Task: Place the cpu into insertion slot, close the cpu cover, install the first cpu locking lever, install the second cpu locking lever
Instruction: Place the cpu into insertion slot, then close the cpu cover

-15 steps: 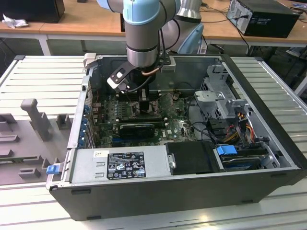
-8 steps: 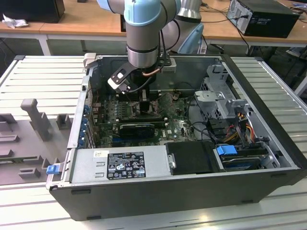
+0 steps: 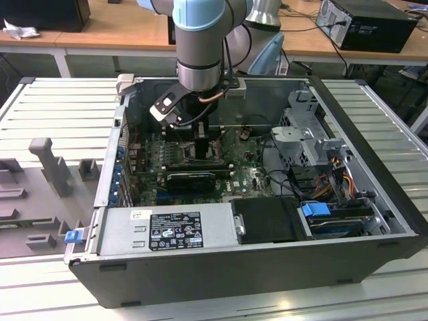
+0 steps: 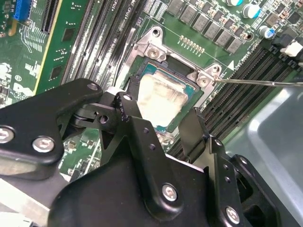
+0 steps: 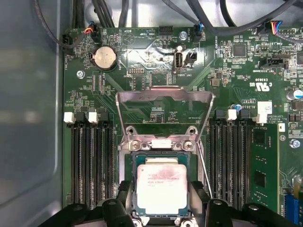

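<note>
First wrist view: cpu [image 5: 162, 189] seated flat in its socket on the motherboard [image 5: 142, 52]; cpu cover [image 5: 163, 93] swung up and open at its hinge side. Gripper [image 5: 162, 201] fingers spread, one on either side of the cpu, with gaps visible. Second wrist view adds a thin lever rod [image 4: 258, 82] jutting past a socket corner. Exterior view: the arm reaches down into the open computer case [image 3: 267, 274] and blocks the socket; power supply [image 3: 167, 227] along the near edge.

An open computer case [image 3: 267, 267] holds a green motherboard [image 5: 142, 52], a coin battery [image 5: 103, 58] and a power supply [image 3: 221, 224].
</note>
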You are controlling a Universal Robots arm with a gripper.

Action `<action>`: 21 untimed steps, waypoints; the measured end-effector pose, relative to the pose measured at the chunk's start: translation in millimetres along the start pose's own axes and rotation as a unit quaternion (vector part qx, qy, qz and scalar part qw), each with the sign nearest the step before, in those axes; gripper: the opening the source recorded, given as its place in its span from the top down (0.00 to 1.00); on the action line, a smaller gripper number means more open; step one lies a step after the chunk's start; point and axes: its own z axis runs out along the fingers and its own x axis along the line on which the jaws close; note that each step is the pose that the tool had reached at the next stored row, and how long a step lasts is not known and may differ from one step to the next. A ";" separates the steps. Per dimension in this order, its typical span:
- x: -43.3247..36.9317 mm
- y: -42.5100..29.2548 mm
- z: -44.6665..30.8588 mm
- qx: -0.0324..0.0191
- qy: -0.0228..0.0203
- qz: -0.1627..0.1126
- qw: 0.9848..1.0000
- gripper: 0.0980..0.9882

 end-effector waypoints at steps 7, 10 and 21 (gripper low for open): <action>0.1 0.1 -3.0 0.000 -0.001 0.000 1.000 0.79; 0.1 0.2 -4.3 0.000 -0.001 0.000 1.000 0.99; 0.3 1.9 -15.1 0.000 -0.002 0.000 1.000 0.99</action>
